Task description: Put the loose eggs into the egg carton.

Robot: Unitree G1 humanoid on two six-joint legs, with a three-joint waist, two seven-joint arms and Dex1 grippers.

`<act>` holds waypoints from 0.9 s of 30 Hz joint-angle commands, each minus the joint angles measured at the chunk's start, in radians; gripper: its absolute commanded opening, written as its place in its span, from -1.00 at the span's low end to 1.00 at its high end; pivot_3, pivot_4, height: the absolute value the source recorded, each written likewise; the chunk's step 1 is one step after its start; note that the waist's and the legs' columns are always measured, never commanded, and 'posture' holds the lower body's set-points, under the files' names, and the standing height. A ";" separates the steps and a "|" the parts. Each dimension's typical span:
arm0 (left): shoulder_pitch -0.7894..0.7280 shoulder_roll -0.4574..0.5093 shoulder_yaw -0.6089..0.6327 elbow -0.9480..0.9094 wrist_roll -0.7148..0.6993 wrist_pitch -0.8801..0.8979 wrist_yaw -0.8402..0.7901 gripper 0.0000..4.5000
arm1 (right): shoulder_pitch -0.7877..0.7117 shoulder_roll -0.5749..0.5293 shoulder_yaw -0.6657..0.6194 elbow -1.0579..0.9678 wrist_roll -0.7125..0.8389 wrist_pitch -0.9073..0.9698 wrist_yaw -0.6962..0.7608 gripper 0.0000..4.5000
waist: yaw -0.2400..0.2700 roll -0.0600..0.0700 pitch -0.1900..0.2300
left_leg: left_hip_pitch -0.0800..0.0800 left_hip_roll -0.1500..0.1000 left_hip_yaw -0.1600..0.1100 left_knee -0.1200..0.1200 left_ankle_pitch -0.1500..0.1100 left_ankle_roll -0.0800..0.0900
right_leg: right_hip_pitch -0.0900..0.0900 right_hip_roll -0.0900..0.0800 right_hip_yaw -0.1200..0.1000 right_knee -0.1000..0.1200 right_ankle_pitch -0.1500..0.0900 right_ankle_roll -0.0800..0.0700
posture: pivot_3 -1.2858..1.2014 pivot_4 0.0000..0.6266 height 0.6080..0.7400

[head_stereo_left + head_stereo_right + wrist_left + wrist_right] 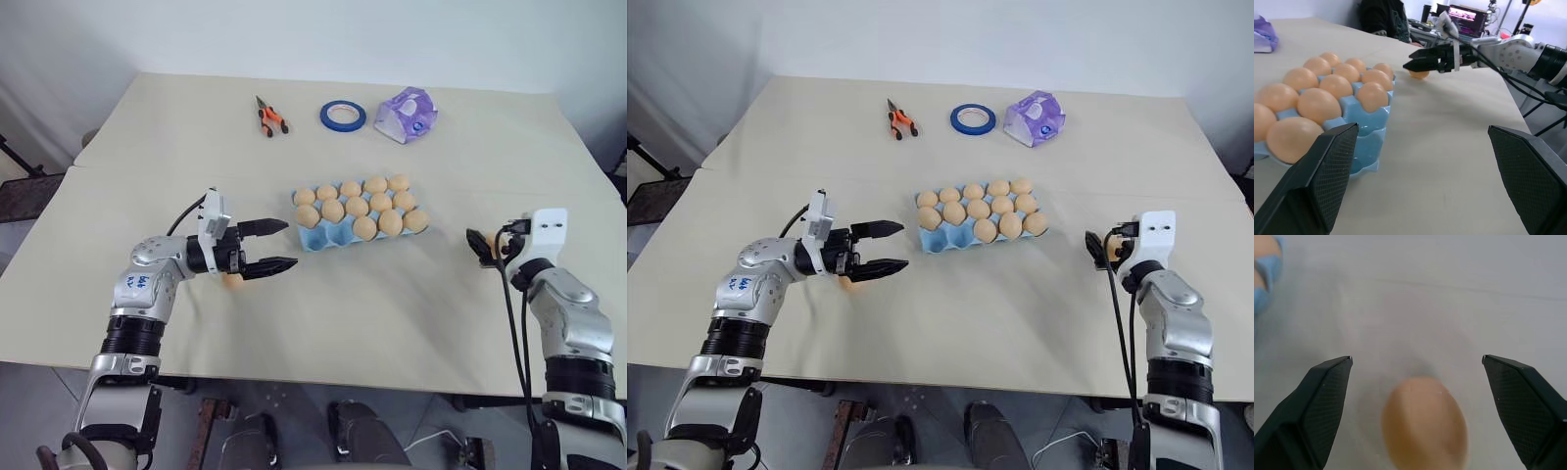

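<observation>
Just left of mid-bench, the left end effector [281, 246] hovers with fingers apart over a loose egg [231, 280]; the egg carton [338, 235] sits mid-bench, nearly full. Toward the right edge, the right end effector [1415, 404] stands spread around another egg [1424, 423].

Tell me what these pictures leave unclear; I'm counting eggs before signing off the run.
- Loose egg by the left gripper: head views, mostly hidden behind the open fingers.
- Loose egg between the open right gripper's fingers: right wrist view, blurred, contact unclear.
- Egg carton: left wrist view, cut off at the edge; empty front cups uncountable.
</observation>
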 commanded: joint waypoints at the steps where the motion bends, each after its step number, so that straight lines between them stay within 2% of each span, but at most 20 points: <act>1: 0.018 0.012 0.027 -0.056 -0.022 0.010 0.017 1.00 | -0.027 -0.020 0.006 0.062 -0.032 -0.062 -0.014 0.98 | 0.001 0.000 0.000 | 0.000 0.000 0.000 0.000 0.000 0.000 | 0.000 0.000 0.000 0.000 0.000 0.000 | 0.03 -0.52 1.00; 6: 0.036 0.016 0.029 -0.076 -0.027 0.016 0.029 1.00 | -0.034 -0.017 0.019 0.109 -0.055 -0.073 -0.037 0.98 | -0.001 0.000 0.000 | 0.001 0.000 0.000 0.001 0.000 -0.001 | 0.000 0.000 0.000 0.002 0.000 0.000 | 0.03 -0.52 1.00; 7: 0.037 0.016 0.029 -0.078 -0.028 0.018 0.032 1.00 | -0.033 -0.015 0.018 0.109 -0.054 -0.078 -0.038 0.91 | -0.002 0.000 0.000 | 0.001 0.000 0.000 0.002 0.000 -0.001 | 0.000 0.000 0.000 0.002 0.000 0.000 | 0.03 -0.52 1.00; 9: 0.036 0.015 0.029 -0.078 -0.028 0.019 0.034 1.00 | -0.024 -0.007 0.012 0.079 -0.041 -0.069 -0.035 0.73 | -0.002 0.000 0.000 | 0.001 0.000 0.000 0.002 0.001 -0.001 | 0.000 0.000 0.001 0.003 0.000 0.000 | 0.03 -0.52 1.00; 14: 0.029 0.014 0.028 -0.067 -0.025 0.015 0.033 1.00 | -0.002 -0.008 0.003 0.009 -0.025 -0.040 -0.042 -0.09 | -0.002 0.000 0.000 | 0.002 0.000 0.000 0.002 0.001 -0.002 | 0.000 0.000 0.001 0.004 0.000 0.000 | 0.03 -0.52 1.00; 16: 0.026 0.013 0.027 -0.064 -0.025 0.014 0.032 1.00 | 0.009 -0.008 0.001 -0.041 -0.016 -0.019 -0.040 -0.24 | -0.002 0.001 0.000 | 0.002 0.000 0.000 0.001 0.001 -0.002 | 0.000 0.000 0.001 0.004 0.000 0.000 | 0.03 -0.52 1.00; 20: 0.024 0.013 0.028 -0.059 -0.025 0.012 0.029 1.00 | 0.010 -0.016 0.012 -0.196 0.007 0.057 -0.030 -0.26 | -0.003 0.003 0.002 | 0.002 0.000 0.000 0.001 0.001 -0.002 | 0.000 0.000 0.002 0.004 0.000 0.000 | 0.03 -0.52 1.00; 24: 0.029 0.019 0.034 -0.063 -0.025 0.012 0.032 1.00 | -0.060 -0.001 0.069 -0.433 0.074 0.243 -0.015 -0.26 | -0.006 0.005 0.003 | 0.002 0.000 0.000 0.001 0.001 -0.002 | -0.001 0.001 0.002 0.005 0.000 0.000 | 0.03 -0.52 1.00; 27: 0.035 0.026 0.046 -0.065 -0.024 0.012 0.035 1.00 | -0.120 0.026 0.123 -0.523 0.102 0.339 -0.017 -0.26 | -0.007 0.005 0.003 | 0.002 0.001 0.000 0.001 0.002 -0.002 | -0.001 0.001 0.001 0.006 0.000 0.000 | 0.03 -0.52 1.00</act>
